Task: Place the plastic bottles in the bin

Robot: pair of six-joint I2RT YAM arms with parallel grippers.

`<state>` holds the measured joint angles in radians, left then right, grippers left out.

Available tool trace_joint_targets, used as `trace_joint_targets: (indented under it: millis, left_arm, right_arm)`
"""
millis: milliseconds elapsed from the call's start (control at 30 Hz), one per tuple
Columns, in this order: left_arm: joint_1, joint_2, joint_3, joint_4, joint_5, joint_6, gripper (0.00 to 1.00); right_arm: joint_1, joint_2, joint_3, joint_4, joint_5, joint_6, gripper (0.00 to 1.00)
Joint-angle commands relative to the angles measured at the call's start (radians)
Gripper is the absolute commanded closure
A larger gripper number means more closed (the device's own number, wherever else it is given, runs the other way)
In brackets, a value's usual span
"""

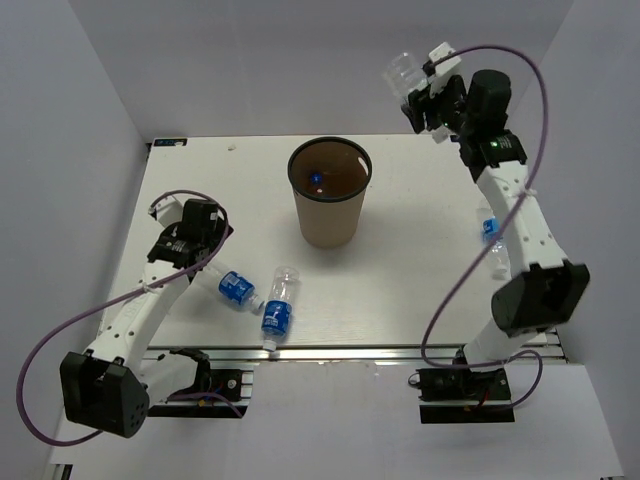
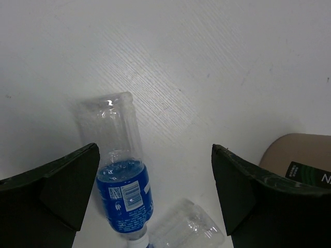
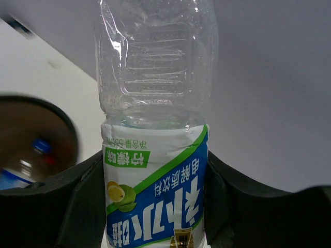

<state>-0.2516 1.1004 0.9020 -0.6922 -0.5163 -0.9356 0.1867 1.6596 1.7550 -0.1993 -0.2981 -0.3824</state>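
The brown bin [image 1: 328, 205] stands mid-table, with one blue-capped bottle [image 1: 316, 179] inside it. My right gripper [image 1: 422, 96] is raised behind and right of the bin, shut on the white-green label bottle [image 1: 403, 72]. In the right wrist view that bottle [image 3: 155, 155] fills the jaws [image 3: 155, 206], with the bin's mouth [image 3: 46, 116] below at left. My left gripper [image 1: 212, 243] is open and empty above a lying blue-label bottle [image 1: 236, 288]. In the left wrist view this bottle [image 2: 123, 186] lies by the left finger. A second blue-label bottle [image 1: 279, 310] lies beside it, also seen in the left wrist view [image 2: 189, 227].
Another blue-label bottle [image 1: 488, 228] lies at the table's right side, partly behind my right arm. White walls enclose the table on three sides. The bin's side [image 2: 300, 152] shows at the right edge of the left wrist view.
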Motion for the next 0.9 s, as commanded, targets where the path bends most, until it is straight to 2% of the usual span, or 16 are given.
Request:
trace_joint_targets:
  millis: [0, 33, 133, 300, 333, 367, 400, 467, 700, 767, 867]
  left_arm:
    - [0.003, -0.028, -0.037, -0.009, -0.031, -0.061, 0.02]
    - [0.003, -0.028, -0.037, -0.009, -0.036, -0.062, 0.02]
    - [0.008, -0.019, -0.054, -0.006, -0.044, -0.087, 0.02]
    - [0.025, 0.024, -0.08, 0.011, -0.001, -0.092, 0.02]
    - [0.029, 0.033, -0.083, 0.011, 0.008, -0.089, 0.02]
    - [0.031, 0.042, -0.084, 0.007, 0.015, -0.092, 0.02]
    - [0.032, 0.055, -0.093, 0.006, 0.018, -0.091, 0.02]
    - [0.035, 0.062, -0.104, 0.014, 0.022, -0.095, 0.02]
    - [0.055, 0.085, -0.124, 0.056, 0.038, -0.115, 0.02]
    - [0.057, 0.104, -0.133, 0.08, 0.053, -0.118, 0.02]
    - [0.06, 0.148, -0.147, 0.088, 0.052, -0.141, 0.02]
  right_arm:
    - [0.112, -0.061, -0.011, 0.159, -0.215, 0.166, 0.73]
    - [0.112, -0.055, 0.0, 0.166, -0.231, 0.177, 0.73]
    - [0.238, -0.009, 0.032, 0.207, -0.256, 0.23, 0.68]
    - [0.309, 0.075, 0.034, 0.324, -0.268, 0.335, 0.63]
    - [0.319, 0.103, 0.038, 0.319, -0.289, 0.336, 0.57]
    - [0.321, 0.114, 0.04, 0.313, -0.303, 0.335, 0.43]
    - [0.323, 0.123, 0.04, 0.307, -0.329, 0.33, 0.37]
    - [0.324, 0.137, 0.041, 0.29, -0.319, 0.327, 0.11]
    - [0.324, 0.068, 0.063, 0.239, -0.289, 0.281, 0.11]
    - [0.324, 0.031, 0.023, 0.236, -0.277, 0.269, 0.11]
    - [0.323, -0.067, -0.078, 0.233, -0.155, 0.269, 0.1]
